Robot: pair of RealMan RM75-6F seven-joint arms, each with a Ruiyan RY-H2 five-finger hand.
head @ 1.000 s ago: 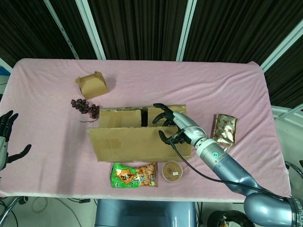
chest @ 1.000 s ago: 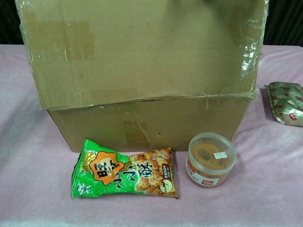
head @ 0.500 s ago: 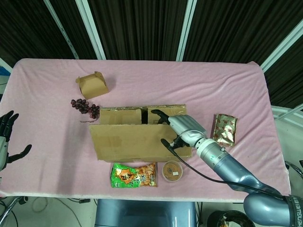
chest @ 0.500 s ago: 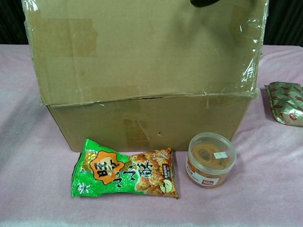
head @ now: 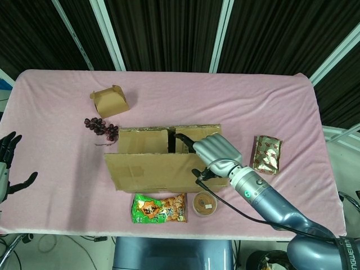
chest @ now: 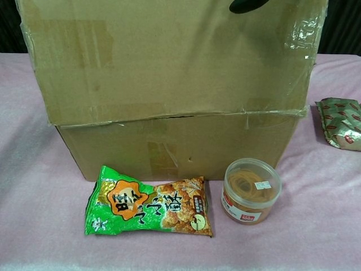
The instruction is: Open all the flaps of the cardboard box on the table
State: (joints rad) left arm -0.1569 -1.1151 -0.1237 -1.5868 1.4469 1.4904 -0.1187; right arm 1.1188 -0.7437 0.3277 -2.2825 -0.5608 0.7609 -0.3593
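Note:
The cardboard box (head: pixel 169 163) stands mid-table. Its long front flap (head: pixel 154 170) leans out toward me and fills the top of the chest view as the front flap (chest: pixel 169 59). Two short flaps (head: pixel 143 139) at the back lie nearly flat over the opening. My right hand (head: pixel 215 151) lies over the front flap's right end, fingers (head: pixel 183 136) reaching inside and thumb (head: pixel 198 173) against the outer face, gripping it. A dark fingertip (chest: pixel 247 5) shows at the flap's top edge. My left hand (head: pixel 8 164) hangs open over the table's left end.
A green snack bag (chest: pixel 148 203) and a clear tub of rubber bands (chest: pixel 251 190) lie right in front of the box. A red-green packet (head: pixel 267 154) sits to its right. A small carton (head: pixel 109 100) and grapes (head: pixel 102 127) lie behind left.
My right hand has rolled over the flap's right end, fingers dipping deeper inside and thumb coming onto the outer face. The front flap has tipped slightly toward me. The left hand is still.

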